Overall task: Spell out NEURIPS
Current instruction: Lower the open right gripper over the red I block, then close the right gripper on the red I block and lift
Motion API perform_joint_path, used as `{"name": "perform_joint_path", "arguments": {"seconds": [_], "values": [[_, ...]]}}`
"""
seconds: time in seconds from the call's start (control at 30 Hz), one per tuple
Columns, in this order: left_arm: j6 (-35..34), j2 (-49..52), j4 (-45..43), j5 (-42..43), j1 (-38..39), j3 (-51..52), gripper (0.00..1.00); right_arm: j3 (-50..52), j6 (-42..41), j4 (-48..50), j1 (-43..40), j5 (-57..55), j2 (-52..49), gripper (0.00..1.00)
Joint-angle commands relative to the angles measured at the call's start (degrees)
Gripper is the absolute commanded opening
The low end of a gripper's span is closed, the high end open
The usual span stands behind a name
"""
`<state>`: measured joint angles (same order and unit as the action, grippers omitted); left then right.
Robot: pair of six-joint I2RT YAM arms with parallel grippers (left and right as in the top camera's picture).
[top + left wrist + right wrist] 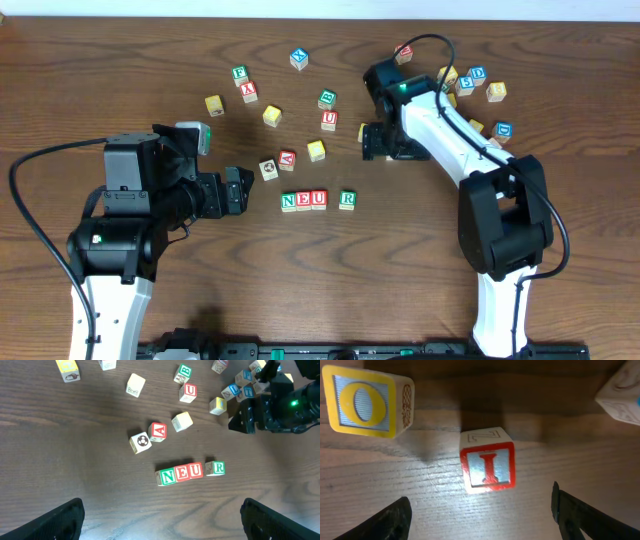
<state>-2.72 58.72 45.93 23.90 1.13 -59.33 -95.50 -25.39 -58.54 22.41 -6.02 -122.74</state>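
My right jaws are wide with the I (487, 462) dead centre between them, lined up to grab since it follows R (347, 199). Left jaws wide, empty.

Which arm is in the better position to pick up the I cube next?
Right. The right fingers stand open on both sides of the red I cube. The left fingers hover by the NEUR row, farther from that cube.

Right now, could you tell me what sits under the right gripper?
The red I block lies on the table below the right gripper; overhead, the arm hides it.
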Motion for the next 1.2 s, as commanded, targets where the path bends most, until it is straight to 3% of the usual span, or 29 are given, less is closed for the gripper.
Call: {"name": "perform_joint_path", "arguments": {"seconds": [0.0, 0.6, 0.73, 0.87, 1.17], "values": [[0.5, -0.4, -0.1, 0.5, -0.3, -0.8, 0.98, 0.7, 3.3, 0.8, -0.4, 0.5, 0.1, 0.85], [0.5, -0.4, -0.1, 0.5, -0.3, -0.8, 0.98, 4.2, 4.8, 6.6, -1.9, 0.6, 0.1, 0.84], [0.6, -0.4, -0.1, 0.5, -0.3, -0.8, 0.98, 4.2, 5.3, 6.8, -2.5, 0.6, 0.1, 0.77], [0.5, -0.4, -0.1, 0.5, -0.3, -0.8, 0.98, 4.2, 5.4, 6.8, -2.6, 0.6, 0.1, 0.61], [0.6, -0.4, -0.1, 0.5, -0.3, -0.8, 0.98, 5.4, 5.6, 8.6, -2.6, 1.1, 0.1, 0.57]]}}
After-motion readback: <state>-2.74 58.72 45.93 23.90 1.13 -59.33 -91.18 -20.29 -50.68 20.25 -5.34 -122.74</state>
